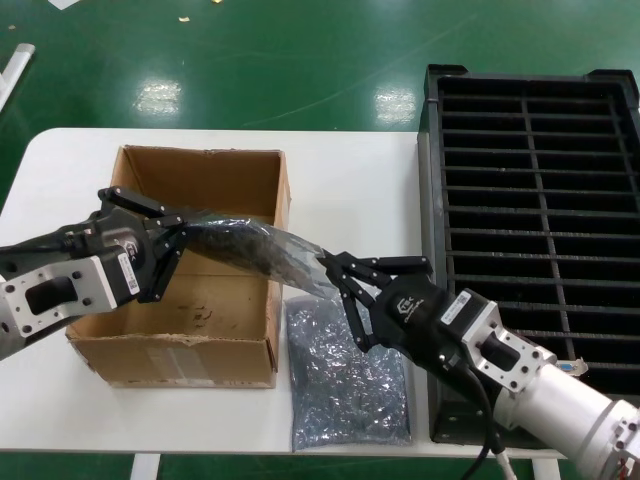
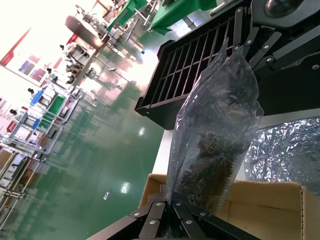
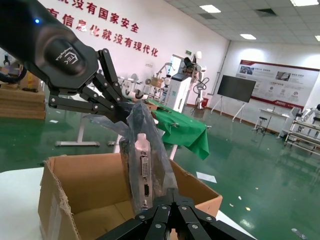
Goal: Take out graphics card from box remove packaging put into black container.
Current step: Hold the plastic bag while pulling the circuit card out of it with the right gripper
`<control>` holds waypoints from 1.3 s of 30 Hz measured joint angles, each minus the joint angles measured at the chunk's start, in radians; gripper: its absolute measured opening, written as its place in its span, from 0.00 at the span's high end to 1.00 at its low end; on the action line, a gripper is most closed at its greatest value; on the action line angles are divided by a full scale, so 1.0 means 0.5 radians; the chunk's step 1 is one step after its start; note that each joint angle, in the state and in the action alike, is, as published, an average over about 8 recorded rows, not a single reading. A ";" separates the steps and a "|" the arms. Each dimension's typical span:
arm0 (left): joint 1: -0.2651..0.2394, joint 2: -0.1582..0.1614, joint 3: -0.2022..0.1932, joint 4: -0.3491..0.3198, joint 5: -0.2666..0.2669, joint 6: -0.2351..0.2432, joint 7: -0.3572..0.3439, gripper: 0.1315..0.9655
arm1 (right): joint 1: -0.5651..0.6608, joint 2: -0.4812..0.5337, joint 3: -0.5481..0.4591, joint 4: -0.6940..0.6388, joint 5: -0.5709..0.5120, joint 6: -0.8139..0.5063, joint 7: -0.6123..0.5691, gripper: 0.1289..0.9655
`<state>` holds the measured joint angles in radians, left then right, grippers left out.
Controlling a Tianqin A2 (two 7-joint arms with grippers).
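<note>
Bench (image 1: 350, 180): white top, carrying the box, a loose bag and the crate.

Box (image 1: 190, 300): brown cardboard, open at the top, on the left half of the bench; its near top edge is torn.

Bag (image 1: 262, 250): smoky translucent plastic, held level in the air between the two grippers, running from above the box's open top out past its right wall.

Card (image 3: 141, 172): inside the bag; the right wrist view shows its silver bracket with a white port through the plastic. None of it is outside the bag.

Left gripper (image 1: 168, 255): over the box opening, jaws closed on the bag's left end; the left wrist view shows the fingertips (image 2: 172, 207) pinched together on the plastic.

Right gripper (image 1: 340, 285): just right of the box's right wall, above the bench, jaws closed on the bag's right end; fingertips (image 3: 167, 200) meet on the plastic beneath the bracket.

Second bag (image 1: 345, 375): paler, silvery and speckled, lying flat on the bench between box and crate, partly under the right gripper.

Crate (image 1: 535, 200): black, two columns of narrow slots, standing at the right edge of the bench; a slot near the right arm holds something, its end just showing.
</note>
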<state>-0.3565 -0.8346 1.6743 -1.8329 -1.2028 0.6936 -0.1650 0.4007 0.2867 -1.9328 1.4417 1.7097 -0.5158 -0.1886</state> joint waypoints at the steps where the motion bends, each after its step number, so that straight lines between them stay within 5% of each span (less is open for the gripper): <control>1: 0.000 0.000 0.000 0.000 0.000 0.000 0.000 0.99 | 0.004 0.001 -0.007 0.004 -0.009 0.003 0.013 0.99; 18: 0.000 0.000 0.000 0.000 0.000 0.000 0.000 0.99 | -0.081 0.111 -0.138 0.284 -0.188 0.034 0.434 0.99; 39: 0.000 0.000 0.000 0.000 0.000 0.000 0.000 0.99 | 0.319 -0.023 -0.173 -0.231 -0.111 -0.166 0.432 0.99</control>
<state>-0.3565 -0.8346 1.6743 -1.8329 -1.2028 0.6936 -0.1649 0.5603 0.2754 -2.0192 1.3261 1.6541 -0.5988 0.0275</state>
